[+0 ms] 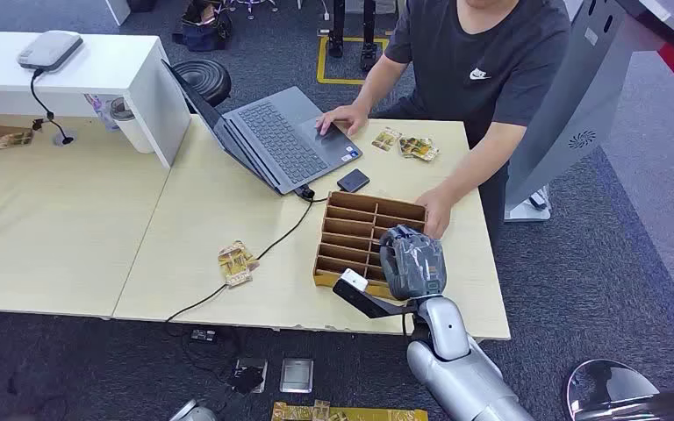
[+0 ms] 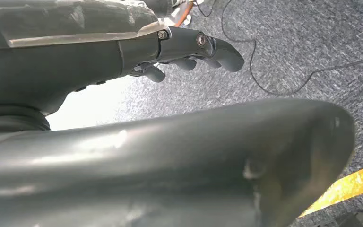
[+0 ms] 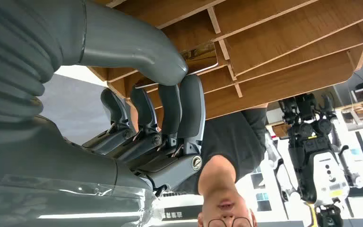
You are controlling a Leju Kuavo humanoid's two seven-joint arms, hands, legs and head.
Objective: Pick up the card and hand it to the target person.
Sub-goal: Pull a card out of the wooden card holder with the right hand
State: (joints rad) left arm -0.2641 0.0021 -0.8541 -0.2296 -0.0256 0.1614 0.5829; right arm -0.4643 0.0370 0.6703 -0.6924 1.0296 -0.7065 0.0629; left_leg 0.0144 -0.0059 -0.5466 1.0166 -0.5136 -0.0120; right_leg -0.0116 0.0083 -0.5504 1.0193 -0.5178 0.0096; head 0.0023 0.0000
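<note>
Right hand (image 1: 412, 261) is pinching a glossy card (image 3: 199, 59) between thumb and fingers over the brown wooden slotted organizer (image 1: 351, 230) near the table's (image 1: 70, 237) front edge.

matt brown wooden organizer (image 1: 364, 230) on a pale smooth table (image 1: 70, 237) (wood-grain look), rough grey carpet (image 1: 623, 254) below.

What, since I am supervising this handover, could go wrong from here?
1. The right hand seems to pinch the card only at its edge between thumb and fingers, so it may slip on lifting.
2. The card sits low among the box dividers; a tilted pull could snag it.
3. The person's hand rests on the box right beside the robot's hand, so a lift might bump it.
</note>
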